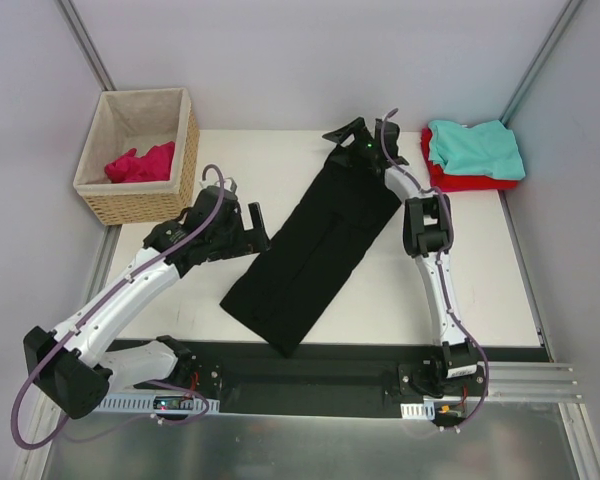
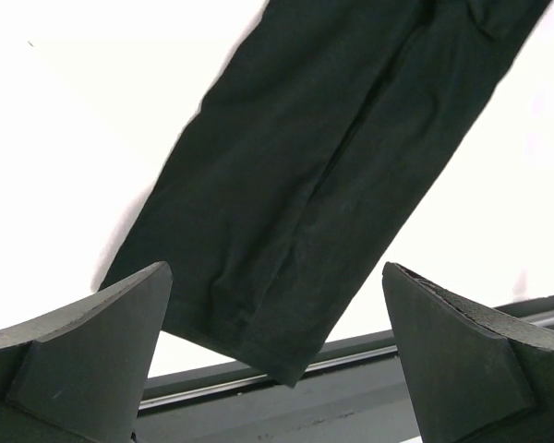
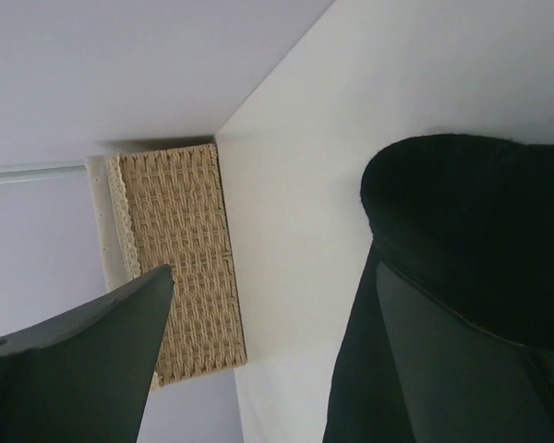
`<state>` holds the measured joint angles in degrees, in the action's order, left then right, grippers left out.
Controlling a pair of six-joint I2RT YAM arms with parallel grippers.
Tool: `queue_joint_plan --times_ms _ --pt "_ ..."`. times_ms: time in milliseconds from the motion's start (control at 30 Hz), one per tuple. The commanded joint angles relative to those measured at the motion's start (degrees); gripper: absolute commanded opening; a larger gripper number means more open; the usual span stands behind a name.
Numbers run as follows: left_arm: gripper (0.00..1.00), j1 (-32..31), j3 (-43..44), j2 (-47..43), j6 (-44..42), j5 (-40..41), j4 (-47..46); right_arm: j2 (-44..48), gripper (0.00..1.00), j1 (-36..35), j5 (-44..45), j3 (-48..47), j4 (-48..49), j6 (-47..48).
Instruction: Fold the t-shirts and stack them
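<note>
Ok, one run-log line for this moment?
black cloth t-shirt: folded strip | teal t-shirt: folded atop red t-shirt | pink t-shirt: in square wicker basket | left jaws: open beside strip | right jaws: open at far end

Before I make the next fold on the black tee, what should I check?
1. Left gripper open: ok.
2. Right gripper open: ok.
3. Right gripper clear of the black t-shirt: cannot tell; cloth bunches against one finger.
4. Black t-shirt fully on the table: not ok; its near corner overhangs the edge.
5. Teal t-shirt stacked on red t-shirt: ok.
6. Magenta t-shirt folded: not ok; crumpled in the basket.
</note>
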<state>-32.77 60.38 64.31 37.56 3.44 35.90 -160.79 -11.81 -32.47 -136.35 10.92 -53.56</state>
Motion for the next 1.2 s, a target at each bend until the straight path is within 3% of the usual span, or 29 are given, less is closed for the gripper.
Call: queue_joint_plan --times_ms 0,133,233,267,500,567,733,933,1167 --pt "0.98 0.3 -1.3 -3.1 -1.3 -0.8 0.3 -0.8 0.96 -0.7 -1.2 -3.2 9.0 -2.4" --pt "0.98 0.3 -1.8 -5.1 -1.4 -1.7 0.1 4.1 0.96 -0.2 -3.8 -0.5 12.8 -0.4" --pt "0.98 0.4 -1.8 -6.2 -2.8 -1.9 -0.6 15.8 0.96 0.0 -5.1 11.0 15.7 4.4" --pt "0.98 0.3 -1.7 -6.5 -3.2 -2.0 -1.1 24.0 0.96 0.0 -5.1 17.9 14.3 9.7" --pt "0.97 0.3 -8.2 -6.0 -3.5 -14.6 -10.2 58.6 0.96 -0.1 -1.2 40.2 -3.2 31.2" --pt "0.97 0.1 -13.8 -6.3 -1.9 -18.6 -13.5 64.9 0.96 -0.1 2.2 44.0 -12.7 35.3" --pt "0.96 -0.6 -25.6 -5.1 2.4 -26.8 -27.1 85.0 0.96 0.4 12.1 59.8 -22.9 43.0" --pt "0.95 -4.5 -26.7 -4.1 3.7 -27.2 -29.7 93.8 0.96 1.4 12.6 68.8 -26.9 44.6" --pt "0.96 -4.9 -25.7 -3.5 3.8 -27.5 -29.7 97.1 0.96 1.4 13.1 69.5 -30.1 46.4"
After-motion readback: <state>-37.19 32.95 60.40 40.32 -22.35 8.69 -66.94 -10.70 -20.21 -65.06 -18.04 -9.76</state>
